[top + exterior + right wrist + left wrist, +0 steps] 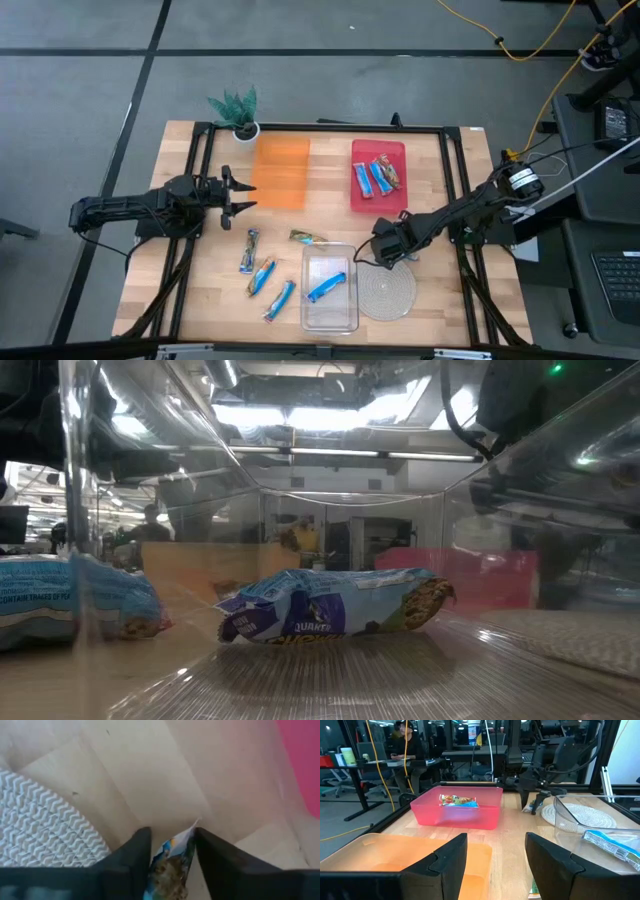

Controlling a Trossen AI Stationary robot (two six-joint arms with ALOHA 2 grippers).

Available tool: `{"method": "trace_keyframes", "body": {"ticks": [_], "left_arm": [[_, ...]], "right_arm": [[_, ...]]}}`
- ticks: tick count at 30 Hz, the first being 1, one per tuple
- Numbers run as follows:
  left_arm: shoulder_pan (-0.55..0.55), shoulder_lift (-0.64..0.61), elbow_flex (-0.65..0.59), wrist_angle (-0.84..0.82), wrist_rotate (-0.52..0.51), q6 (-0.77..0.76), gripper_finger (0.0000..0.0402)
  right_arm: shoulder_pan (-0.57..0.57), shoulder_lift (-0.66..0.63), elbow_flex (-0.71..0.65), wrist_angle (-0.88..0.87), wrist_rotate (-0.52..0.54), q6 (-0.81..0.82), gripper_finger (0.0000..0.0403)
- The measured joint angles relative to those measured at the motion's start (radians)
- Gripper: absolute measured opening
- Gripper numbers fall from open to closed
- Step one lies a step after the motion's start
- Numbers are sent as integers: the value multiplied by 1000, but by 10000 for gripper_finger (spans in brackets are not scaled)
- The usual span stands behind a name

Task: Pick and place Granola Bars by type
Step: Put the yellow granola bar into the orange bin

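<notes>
Three blue-wrapped granola bars [262, 276] lie on the wood left of the clear tray [352, 320], and a brown one [308, 238] lies at its far edge. One blue bar [327, 287] [330, 605] lies flat inside the clear tray. Several bars [378, 177] [457, 800] sit in the red tray [361, 200]. My right gripper [378, 255] [172, 832] stands between the red tray and the woven mat [387, 292], shut on another blue-wrapped bar [169, 865]. My left gripper [240, 195] [495, 855] waits open beside the orange tray [280, 172]. My right gripper pinches a blue-wrapped bar between its two fingers [135, 855]. The wrapper's crimped end [189, 831] sticks out just past the fingertips. The fingers come from above, pointing down at the wood beside the mat. Whether the bar is clear of the table, I cannot tell.
A small potted plant [238, 110] stands at the table's far left corner. A black frame [330, 127] runs round the table. Bare wood lies between the orange and red trays and near the left arm. People sit at desks in the room behind.
</notes>
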Motion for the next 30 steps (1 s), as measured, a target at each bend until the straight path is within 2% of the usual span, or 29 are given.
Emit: {"method": "trace_keyframes", "body": {"ticks": [6,10,13,18,24,30], "left_arm": [[0,0,0,0,0,0,194],[0,0,0,0,0,0,194],[0,0,0,0,0,0,194],[0,0,0,0,0,0,194],[0,0,0,0,0,0,194],[0,0,0,0,0,0,194]], "right_arm": [[0,-2,-1,-1,2,0,60],[0,-2,-1,-1,2,-1,23],[0,-2,0,-4,0,-1,23],[0,-2,50,-55,-19,-4,46],[8,-2,165,-132,-18,-48,20],[32,-2,311,-251,-3,-86,22]]}}
